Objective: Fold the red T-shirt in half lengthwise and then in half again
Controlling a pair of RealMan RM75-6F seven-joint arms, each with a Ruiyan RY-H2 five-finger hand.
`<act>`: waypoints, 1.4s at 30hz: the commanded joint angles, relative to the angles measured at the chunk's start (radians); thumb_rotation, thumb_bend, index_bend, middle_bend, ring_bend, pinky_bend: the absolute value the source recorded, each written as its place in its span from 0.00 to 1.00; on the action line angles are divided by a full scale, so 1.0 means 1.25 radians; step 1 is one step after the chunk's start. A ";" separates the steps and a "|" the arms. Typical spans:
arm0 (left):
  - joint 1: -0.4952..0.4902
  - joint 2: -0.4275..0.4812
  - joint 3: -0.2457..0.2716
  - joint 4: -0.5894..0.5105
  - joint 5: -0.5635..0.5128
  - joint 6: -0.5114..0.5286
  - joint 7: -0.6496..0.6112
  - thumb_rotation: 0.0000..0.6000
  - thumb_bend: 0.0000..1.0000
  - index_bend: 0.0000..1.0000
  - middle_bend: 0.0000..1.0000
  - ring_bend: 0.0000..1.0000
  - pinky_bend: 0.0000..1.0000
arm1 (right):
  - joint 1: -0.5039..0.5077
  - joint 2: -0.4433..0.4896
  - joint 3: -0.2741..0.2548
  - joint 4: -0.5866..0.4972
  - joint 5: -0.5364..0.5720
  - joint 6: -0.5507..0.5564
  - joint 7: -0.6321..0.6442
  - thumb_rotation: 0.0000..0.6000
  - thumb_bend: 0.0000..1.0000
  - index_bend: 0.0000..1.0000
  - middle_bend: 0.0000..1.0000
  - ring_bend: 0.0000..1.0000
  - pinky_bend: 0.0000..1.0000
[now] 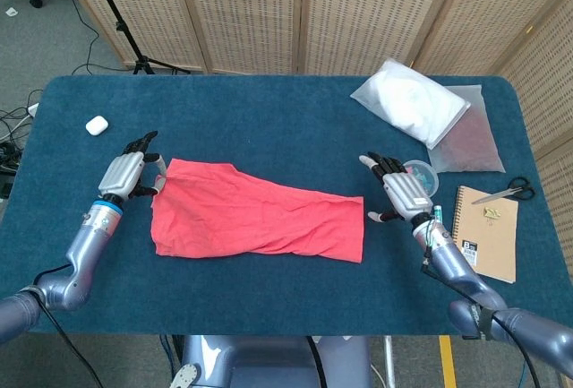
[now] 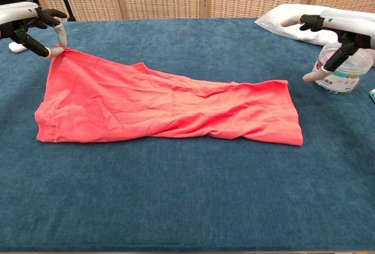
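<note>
**Inspector:** Location of the soft red cotton T-shirt [image 1: 255, 220]?

**Assistant:** It lies flat on the blue felt-covered table [image 1: 269, 128], folded into a long band between the hands. The left hand [image 1: 125, 176] pinches its far corner. The right hand [image 1: 400, 193] is released, fingers spread, just beyond the opposite end.

**Inspector:** Handling?

**Assistant:** Light, limp and prone to wrinkling, I judge. Pinch it at the corners and keep it taut.

**Inspector:** Hazards?

**Assistant:** A clear plastic tub [image 1: 419, 176] sits beside the right hand.
</note>
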 commanded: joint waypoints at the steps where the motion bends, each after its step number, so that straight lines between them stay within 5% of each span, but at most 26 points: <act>1: -0.006 -0.011 -0.003 0.020 -0.005 -0.008 0.002 1.00 0.63 0.72 0.00 0.00 0.00 | -0.049 0.063 -0.025 -0.075 -0.062 0.072 0.016 1.00 0.23 0.00 0.00 0.00 0.00; 11: -0.024 -0.060 -0.018 0.137 -0.014 -0.037 -0.022 1.00 0.63 0.72 0.00 0.00 0.00 | -0.130 0.150 -0.060 -0.184 -0.115 0.176 0.020 1.00 0.26 0.00 0.00 0.00 0.00; 34: -0.095 -0.249 -0.040 0.440 0.000 -0.093 -0.036 1.00 0.62 0.70 0.00 0.00 0.00 | -0.161 0.163 -0.068 -0.170 -0.142 0.187 0.082 1.00 0.26 0.00 0.00 0.00 0.00; 36: -0.097 -0.259 -0.043 0.455 0.000 -0.096 -0.040 1.00 0.59 0.60 0.00 0.00 0.00 | -0.163 0.166 -0.068 -0.170 -0.147 0.189 0.087 1.00 0.26 0.00 0.00 0.00 0.00; 39: -0.099 -0.266 -0.046 0.469 0.004 -0.097 -0.047 1.00 0.47 0.15 0.00 0.00 0.00 | -0.164 0.168 -0.069 -0.172 -0.152 0.192 0.091 1.00 0.26 0.00 0.00 0.00 0.00; 42: -0.101 -0.271 -0.051 0.481 0.008 -0.095 -0.055 1.00 0.41 0.00 0.00 0.00 0.00 | -0.166 0.169 -0.069 -0.176 -0.155 0.192 0.093 1.00 0.26 0.00 0.00 0.00 0.00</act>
